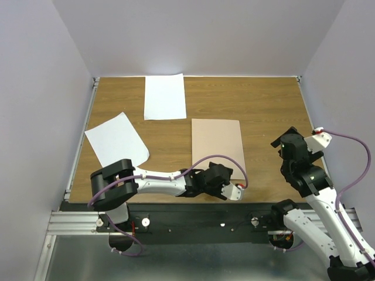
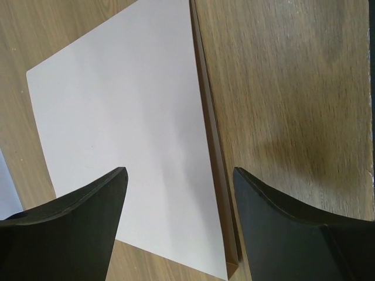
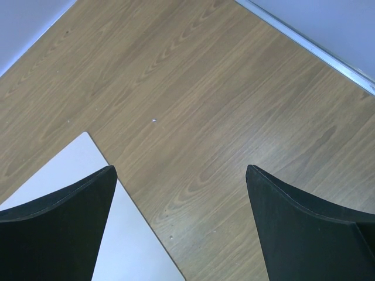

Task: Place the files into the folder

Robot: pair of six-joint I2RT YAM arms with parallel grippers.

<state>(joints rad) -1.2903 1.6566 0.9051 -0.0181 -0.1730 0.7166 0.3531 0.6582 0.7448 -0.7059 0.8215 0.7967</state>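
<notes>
My left end effector [image 1: 233,186] is spread at the closed folder's [image 1: 217,143] near edge on the bench [image 1: 269,105], sheets [image 1: 117,139] lying left; a crooked pinch could shove it instead of opening it.

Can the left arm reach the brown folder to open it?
Probably yes. The left gripper hangs open right over the folder's near edge, its fingers on either side of the edge. Nothing lies on the folder or between the two.
</notes>
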